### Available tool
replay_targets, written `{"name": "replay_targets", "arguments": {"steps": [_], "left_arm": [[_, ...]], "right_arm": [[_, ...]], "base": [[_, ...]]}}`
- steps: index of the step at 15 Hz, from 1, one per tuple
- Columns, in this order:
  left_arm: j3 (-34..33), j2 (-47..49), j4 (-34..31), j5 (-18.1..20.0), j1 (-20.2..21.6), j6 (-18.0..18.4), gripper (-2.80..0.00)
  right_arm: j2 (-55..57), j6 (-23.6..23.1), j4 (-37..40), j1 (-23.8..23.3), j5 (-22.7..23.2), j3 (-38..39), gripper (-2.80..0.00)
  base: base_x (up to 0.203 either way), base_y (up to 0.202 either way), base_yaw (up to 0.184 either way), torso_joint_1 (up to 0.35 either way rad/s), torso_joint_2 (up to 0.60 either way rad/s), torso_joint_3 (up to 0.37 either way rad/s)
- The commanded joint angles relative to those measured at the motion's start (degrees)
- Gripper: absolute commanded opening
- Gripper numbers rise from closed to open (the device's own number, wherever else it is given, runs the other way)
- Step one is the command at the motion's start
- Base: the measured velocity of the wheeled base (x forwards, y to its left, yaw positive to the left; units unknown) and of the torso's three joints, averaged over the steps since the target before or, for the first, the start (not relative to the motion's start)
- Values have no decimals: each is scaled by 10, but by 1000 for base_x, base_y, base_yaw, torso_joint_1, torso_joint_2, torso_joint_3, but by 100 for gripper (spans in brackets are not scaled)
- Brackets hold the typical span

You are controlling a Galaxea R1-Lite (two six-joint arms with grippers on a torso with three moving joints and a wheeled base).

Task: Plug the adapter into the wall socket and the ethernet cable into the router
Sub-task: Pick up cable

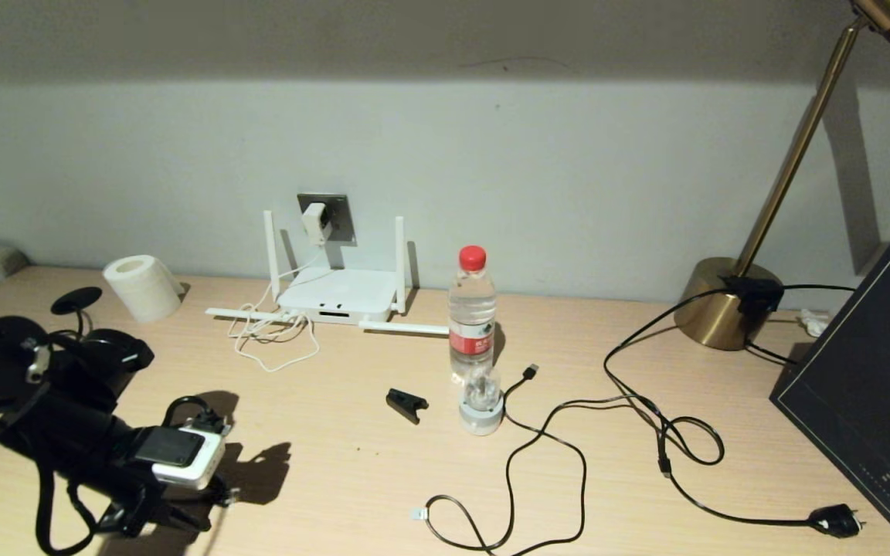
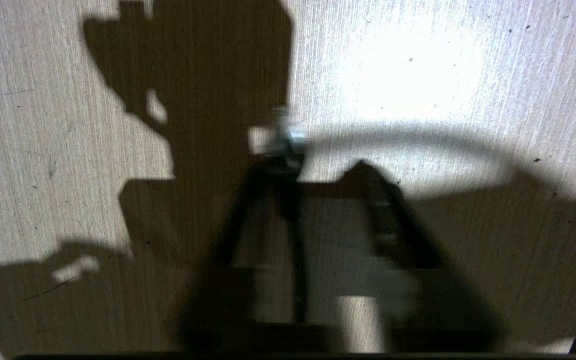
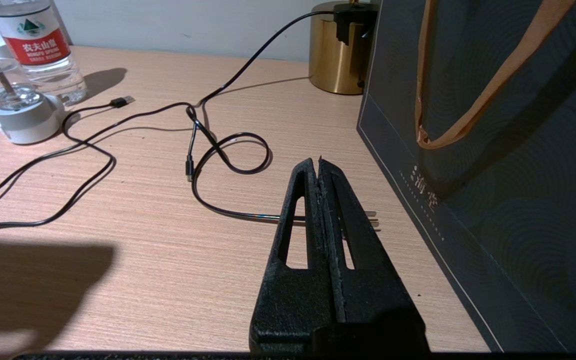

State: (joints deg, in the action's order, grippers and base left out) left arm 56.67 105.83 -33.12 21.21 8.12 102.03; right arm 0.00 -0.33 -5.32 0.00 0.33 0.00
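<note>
Pale wood-grain counter [image 1: 352,471] against a flat, matte grey-white wall, lit from the left.

Far left: left gripper [image 2: 320,167] of black ribbed plastic, low over the near edge of the counter above its own hard shadow; jaws apart, bare wood visible between them; small pale speck at one tip, too blurred to identify. Behind it, a soft white paper roll [image 1: 144,287] standing on its end.

Centre left, on the wall: wall socket [image 1: 341,220], a square grey metallic plate, with the adapter [image 1: 314,222], a small white cube, seated in it and tilted slightly. Thin white cord [image 1: 271,340] dropping from the cube to a loose coil on the wood. Directly below the plate: router [image 1: 341,296], a flat glossy white box, two slim antennas upright, two lying flat, dark slots along the near edge.

Centre: small black clip [image 1: 406,405]; clear ribbed water bottle [image 1: 472,313] with red cap and label; squat grey puck under a clear dome [image 1: 481,403], just in front of the bottle.

Centre right: ethernet cable [image 1: 417,513], thin and black, curled loose on the counter, clear-tipped end well apart from the router. Nearby, a black USB-tipped lead [image 1: 531,371] and a black mains plug [image 1: 836,521].

Right: round brass lamp base [image 1: 723,309]; dark patterned paper bag [image 3: 493,150]. Right gripper [image 3: 319,162] beside the bag, over the counter, jaws pressed together and empty.
</note>
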Motion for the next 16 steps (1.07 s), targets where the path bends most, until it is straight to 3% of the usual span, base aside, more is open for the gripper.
{"name": "replay_targets", "arguments": {"steps": [1, 7, 11, 13, 16], "left_arm": [[-1, -2, -2, 1, 2, 5, -280], [-17, -24, -1, 5, 3, 4, -280], [-16, -87, -1, 82, -22, -2, -280], [-21, -140, 1, 103, -48, -34, -280], [-63, -245, 23, 139, -100, -122, -280]], "right_arm": [[1, 0, 0, 0, 0, 20, -280], [1, 0, 0, 0, 0, 20, -280], [1, 0, 0, 0, 0, 20, -280], [0, 0, 0, 0, 0, 20, -280], [1, 0, 0, 0, 0, 20, -280]], "base": [[0, 0, 0, 0, 0, 0], [0, 0, 0, 0, 0, 0], [0, 0, 0, 0, 0, 0], [0, 0, 0, 0, 0, 0], [0, 0, 0, 0, 0, 0]]}}
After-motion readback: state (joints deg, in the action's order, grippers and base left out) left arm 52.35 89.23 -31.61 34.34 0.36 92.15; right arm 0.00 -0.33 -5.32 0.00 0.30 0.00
